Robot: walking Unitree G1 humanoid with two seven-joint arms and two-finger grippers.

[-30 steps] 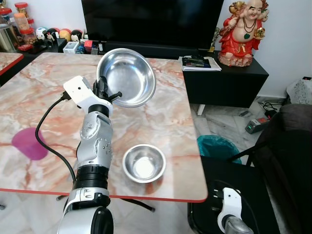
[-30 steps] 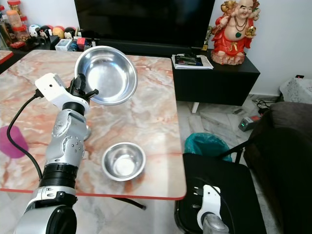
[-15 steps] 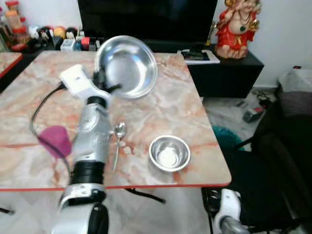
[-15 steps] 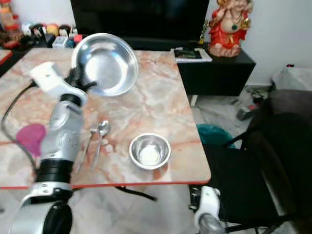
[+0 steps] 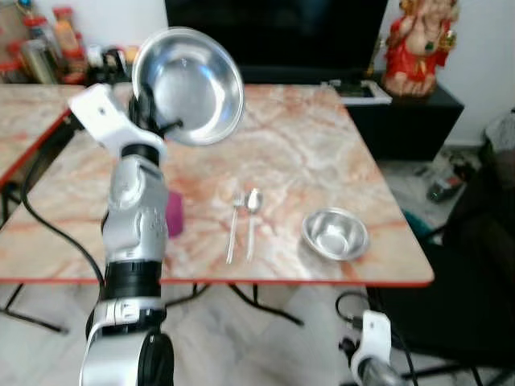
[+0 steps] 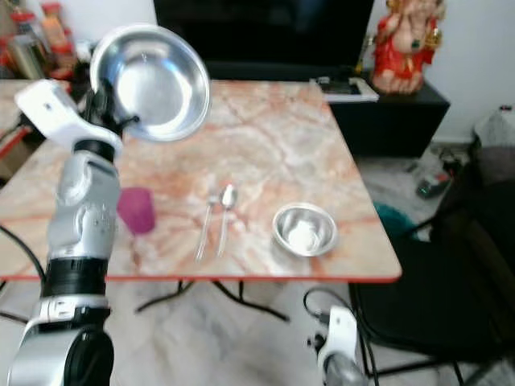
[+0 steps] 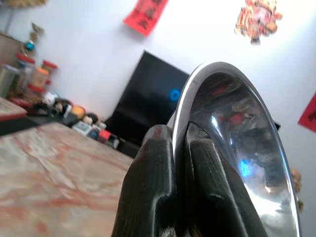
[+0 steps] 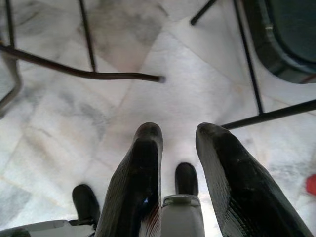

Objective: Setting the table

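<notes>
From our head cameras, the view has swung left since a moment ago: the table (image 5: 322,153) now sits centred, and the fork, spoon and pink cup (image 5: 174,212) lie in plain sight beside the small bowl (image 5: 335,234). We judge we are turning to find a spot for the big bowl (image 5: 189,84), still held high over the marble top by our left gripper (image 5: 153,121).

Left wrist: our black fingers (image 7: 153,192) pinch the thin polished steel rim, one each side; the bowl (image 7: 237,148) is round, mirror-bright.

Right wrist: the right gripper (image 8: 178,143) hangs idle, fingers spread, over pale veined floor tiles.
</notes>
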